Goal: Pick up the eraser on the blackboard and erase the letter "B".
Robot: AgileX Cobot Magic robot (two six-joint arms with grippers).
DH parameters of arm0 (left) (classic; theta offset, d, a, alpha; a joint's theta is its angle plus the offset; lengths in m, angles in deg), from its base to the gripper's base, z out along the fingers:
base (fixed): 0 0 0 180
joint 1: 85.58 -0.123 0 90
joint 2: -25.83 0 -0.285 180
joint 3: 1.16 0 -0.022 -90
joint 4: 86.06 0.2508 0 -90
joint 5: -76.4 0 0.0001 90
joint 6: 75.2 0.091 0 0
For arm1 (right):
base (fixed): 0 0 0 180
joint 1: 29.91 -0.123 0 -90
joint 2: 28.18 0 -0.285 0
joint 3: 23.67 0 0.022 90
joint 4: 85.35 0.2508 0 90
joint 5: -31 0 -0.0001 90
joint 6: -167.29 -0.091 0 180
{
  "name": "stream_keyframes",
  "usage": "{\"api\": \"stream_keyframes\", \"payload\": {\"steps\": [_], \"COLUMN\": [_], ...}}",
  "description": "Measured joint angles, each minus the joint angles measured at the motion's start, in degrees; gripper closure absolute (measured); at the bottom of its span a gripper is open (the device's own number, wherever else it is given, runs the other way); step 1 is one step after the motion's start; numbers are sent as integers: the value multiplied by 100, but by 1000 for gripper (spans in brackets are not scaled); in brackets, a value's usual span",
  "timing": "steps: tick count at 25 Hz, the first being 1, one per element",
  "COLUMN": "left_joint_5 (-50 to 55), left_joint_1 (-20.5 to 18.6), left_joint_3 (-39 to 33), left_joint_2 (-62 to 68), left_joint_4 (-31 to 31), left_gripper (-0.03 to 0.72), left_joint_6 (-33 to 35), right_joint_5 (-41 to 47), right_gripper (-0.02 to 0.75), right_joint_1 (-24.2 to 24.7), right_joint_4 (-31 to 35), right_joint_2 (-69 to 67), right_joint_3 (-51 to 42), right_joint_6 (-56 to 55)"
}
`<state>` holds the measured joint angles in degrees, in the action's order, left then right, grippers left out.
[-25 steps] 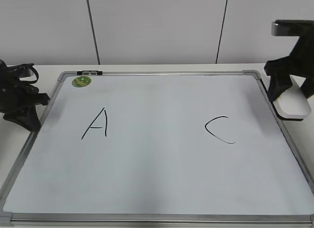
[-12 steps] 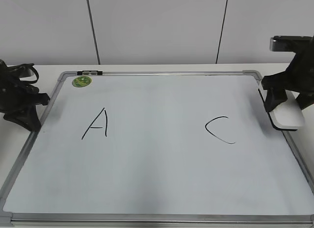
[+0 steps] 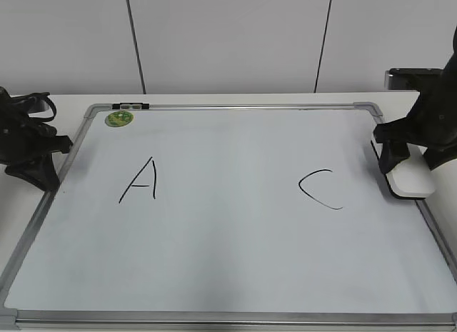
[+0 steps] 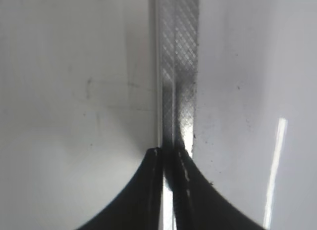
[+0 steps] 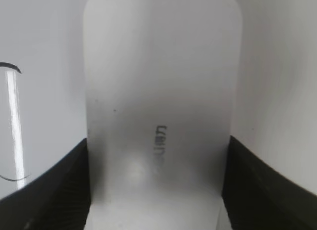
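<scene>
Right gripper (image 3: 413,158) with eraser (image 3: 410,179) now farther left over blackboard (image 3: 228,239) edge

- A black handwritten "A" (image 3: 140,180) and "C" (image 3: 319,188) were seen on the blackboard (image 3: 228,260).
- Small grey print on the eraser (image 5: 159,111) could not be read.

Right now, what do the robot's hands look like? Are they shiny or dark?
Dark. Both grippers are matte black. The left gripper has chunky angular parts with black cables looped behind it, and its fingers curve to thin tips. The right gripper has broad black fingers and a grey-topped camera block above.
</scene>
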<state>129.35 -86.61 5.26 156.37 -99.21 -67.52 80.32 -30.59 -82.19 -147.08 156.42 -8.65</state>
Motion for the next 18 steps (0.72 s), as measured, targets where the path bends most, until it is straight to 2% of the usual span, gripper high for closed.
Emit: {"api": "stream_keyframes", "payload": {"steps": [18], "left_joint_5": [0], "left_joint_1": [0], "left_joint_3": [9], "left_joint_2": [0], "left_joint_4": [0], "left_gripper": [678], "left_joint_6": [0], "right_joint_5": [-170], "right_gripper": [194], "right_joint_1": [0], "right_joint_4": [39], "right_joint_2": [-247], "right_joint_3": [0], "right_joint_6": [10]}}
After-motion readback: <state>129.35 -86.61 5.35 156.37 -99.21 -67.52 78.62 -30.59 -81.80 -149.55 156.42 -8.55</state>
